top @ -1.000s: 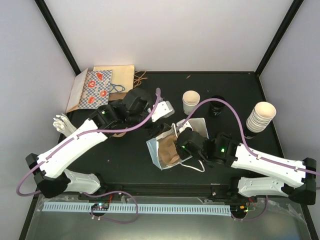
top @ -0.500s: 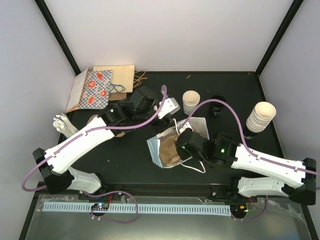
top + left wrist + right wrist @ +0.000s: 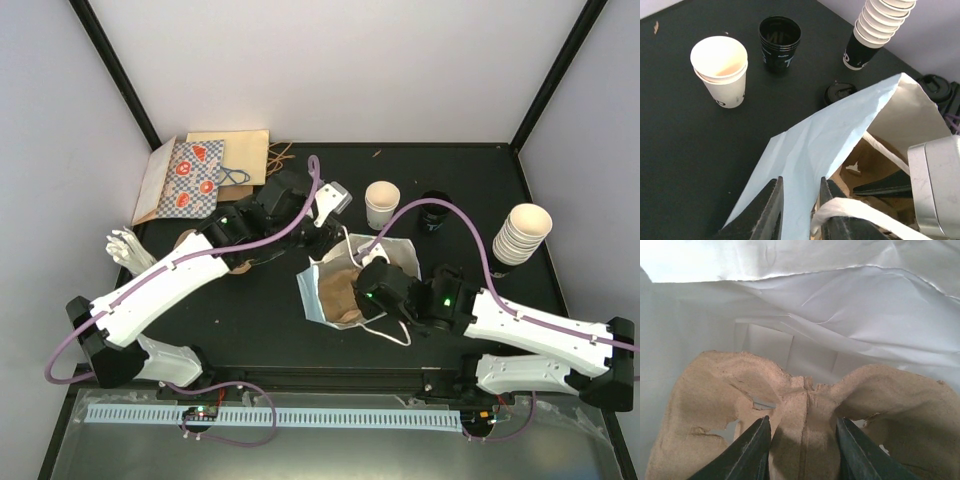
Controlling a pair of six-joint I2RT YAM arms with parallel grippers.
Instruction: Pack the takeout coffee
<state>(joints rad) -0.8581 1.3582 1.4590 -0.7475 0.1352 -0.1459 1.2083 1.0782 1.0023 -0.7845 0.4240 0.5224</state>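
Note:
The light blue paper bag [image 3: 310, 300] stands upright at the table's middle, mouth open. My left gripper [image 3: 322, 230] is closing on the bag's upper wall [image 3: 805, 145] but does not hold it yet. My right gripper [image 3: 363, 287] reaches into the bag and is shut on the middle ridge of the brown cardboard carrier [image 3: 807, 410], which lies inside [image 3: 338, 297]. No lidded coffee cup shows. A cream-white cup [image 3: 381, 204] stands open behind the bag, nested in another [image 3: 722, 70]. A loose black lid [image 3: 839, 91] lies next to the bag.
A black cup [image 3: 432, 212] and a stack of cream cups [image 3: 521, 234] stand at the back right. Patterned and brown paper bags [image 3: 190, 176] lie at the back left, with a white bundle [image 3: 125, 246] near the left wall.
My left gripper moved toward the back right at the bag's edge and is closing on it. My right gripper stays on the carrier in the bag.

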